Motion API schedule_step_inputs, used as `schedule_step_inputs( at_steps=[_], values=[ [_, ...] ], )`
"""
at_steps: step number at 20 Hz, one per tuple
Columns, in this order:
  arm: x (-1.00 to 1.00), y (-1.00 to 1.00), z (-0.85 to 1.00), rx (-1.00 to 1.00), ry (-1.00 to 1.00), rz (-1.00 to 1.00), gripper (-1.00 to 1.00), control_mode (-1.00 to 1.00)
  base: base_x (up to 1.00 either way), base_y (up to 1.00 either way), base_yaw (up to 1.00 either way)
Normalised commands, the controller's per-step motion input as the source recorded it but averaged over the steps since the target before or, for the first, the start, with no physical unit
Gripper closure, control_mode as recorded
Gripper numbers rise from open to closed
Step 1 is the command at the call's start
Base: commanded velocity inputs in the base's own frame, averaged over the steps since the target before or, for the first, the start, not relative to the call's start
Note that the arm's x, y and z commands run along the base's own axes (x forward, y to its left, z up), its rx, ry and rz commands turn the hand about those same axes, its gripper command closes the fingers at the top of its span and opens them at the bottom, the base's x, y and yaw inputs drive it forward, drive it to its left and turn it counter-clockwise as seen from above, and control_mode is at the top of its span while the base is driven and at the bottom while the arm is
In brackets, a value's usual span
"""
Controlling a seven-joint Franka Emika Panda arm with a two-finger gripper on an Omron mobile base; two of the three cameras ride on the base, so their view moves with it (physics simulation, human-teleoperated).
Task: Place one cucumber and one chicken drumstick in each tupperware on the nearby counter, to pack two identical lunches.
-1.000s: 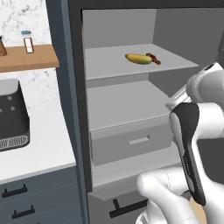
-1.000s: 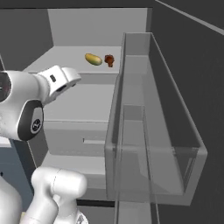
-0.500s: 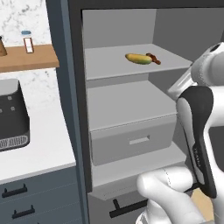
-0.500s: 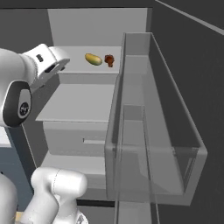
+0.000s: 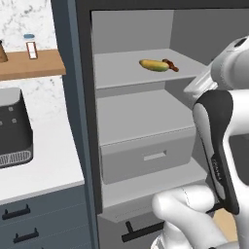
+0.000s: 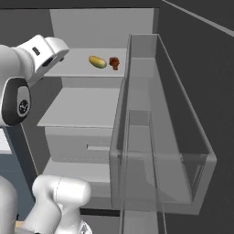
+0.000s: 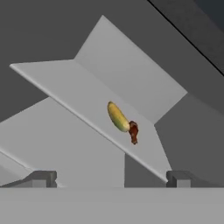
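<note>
Two foods, cucumber [image 7: 117, 116] and chicken drumstick [image 7: 133, 132], lie close together on the fridge shelf [image 7: 74, 92] ahead of my wide-open, empty hand [image 7: 111, 178].

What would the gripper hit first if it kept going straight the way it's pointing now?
Probably the upper shelf, close to the yellow-green vegetable and small brown item lying there. The open gripper aims that way, though depth is hard to judge.

Glossy white rounded arm [image 5: 221, 146] segments, dark joint caps, small dark lettering.

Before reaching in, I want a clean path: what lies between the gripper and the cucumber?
Nothing: in the hand view, bare shelf runs from the open gripper to the cucumber.
</note>
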Motion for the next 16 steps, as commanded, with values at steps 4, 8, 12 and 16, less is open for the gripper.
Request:
schedule_step_inputs(
  at_steps=[4,8,12,16],
  values=[
    [0.34,0.22,0.00,0.00,0.00,0.00,-1.00,-1.00,0.00,0.00,0.00],
    [0.19,0.04,0.00,0.00,0.00,0.00,-1.00,-1.00,0.00,0.00,0.00],
    [0.23,0.00,0.00,0.01,0.00,0.00,-1.00,-1.00,0.00,0.00,0.00],
    [0.09,0.00,0.00,0.03,0.00,0.00,-1.00,-1.00,0.00,0.00,0.00]
  ],
)
